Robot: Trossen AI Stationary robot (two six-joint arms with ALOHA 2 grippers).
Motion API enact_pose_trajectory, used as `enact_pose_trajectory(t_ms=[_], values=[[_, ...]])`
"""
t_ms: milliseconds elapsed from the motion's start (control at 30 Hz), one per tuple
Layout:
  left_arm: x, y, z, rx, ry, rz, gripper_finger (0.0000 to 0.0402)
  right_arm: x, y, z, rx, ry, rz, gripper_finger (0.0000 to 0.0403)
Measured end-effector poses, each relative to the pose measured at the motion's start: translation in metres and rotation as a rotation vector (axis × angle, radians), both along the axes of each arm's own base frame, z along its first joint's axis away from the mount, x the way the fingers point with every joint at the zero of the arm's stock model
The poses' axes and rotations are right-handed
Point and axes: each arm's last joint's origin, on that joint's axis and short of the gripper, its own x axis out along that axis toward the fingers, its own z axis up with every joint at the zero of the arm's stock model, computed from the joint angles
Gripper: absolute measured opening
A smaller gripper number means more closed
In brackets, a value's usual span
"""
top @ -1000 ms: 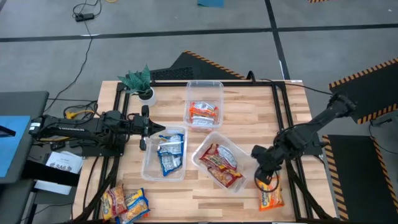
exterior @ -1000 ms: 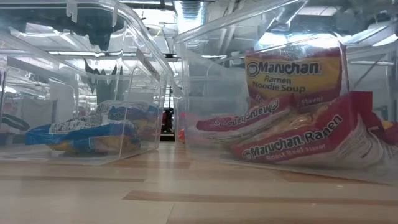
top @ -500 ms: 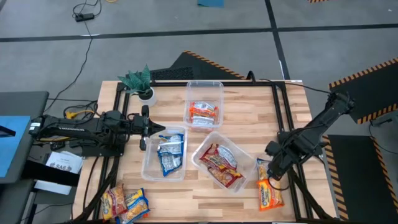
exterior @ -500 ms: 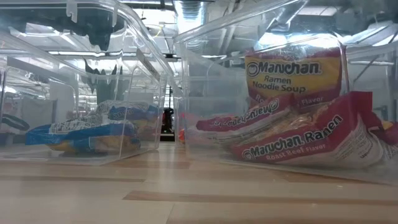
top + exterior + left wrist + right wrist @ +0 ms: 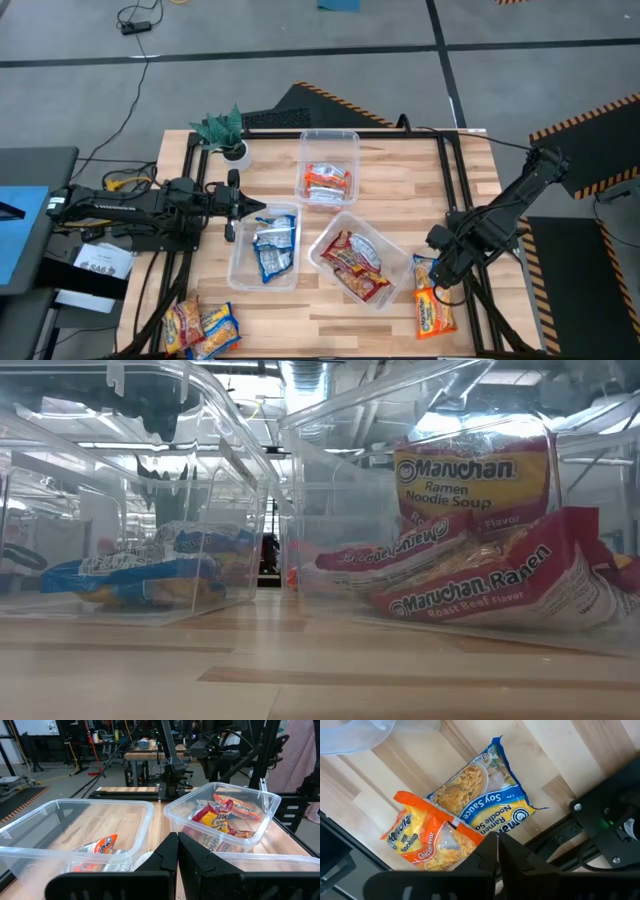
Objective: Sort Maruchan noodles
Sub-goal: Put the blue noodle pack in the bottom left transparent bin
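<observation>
I see light wooden plank table (image 5: pixel 400 190) inside black metal frame (image 5: pixel 452 170). Three clear plastic rectangular bins on it: one at far middle (image 5: pixel 330 140), one at centre-left (image 5: pixel 240 262), one tilted at centre-right (image 5: pixel 345 222). Small green potted plant in white pot (image 5: pixel 226 130) at far left corner. Grey floor beyond, with black cable (image 5: pixel 135 20) and yellow-black hazard tape (image 5: pixel 330 95).
</observation>
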Motion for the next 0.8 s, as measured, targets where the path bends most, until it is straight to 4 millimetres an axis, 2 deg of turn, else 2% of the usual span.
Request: enact_pose_trajectory(t_ms=[800], values=[[0.0, 0.0, 0.0, 0.001, 0.0, 0.0, 0.0, -0.0012, -0.0021, -0.0002, -0.034, 0.0, -0.002, 0.0041]])
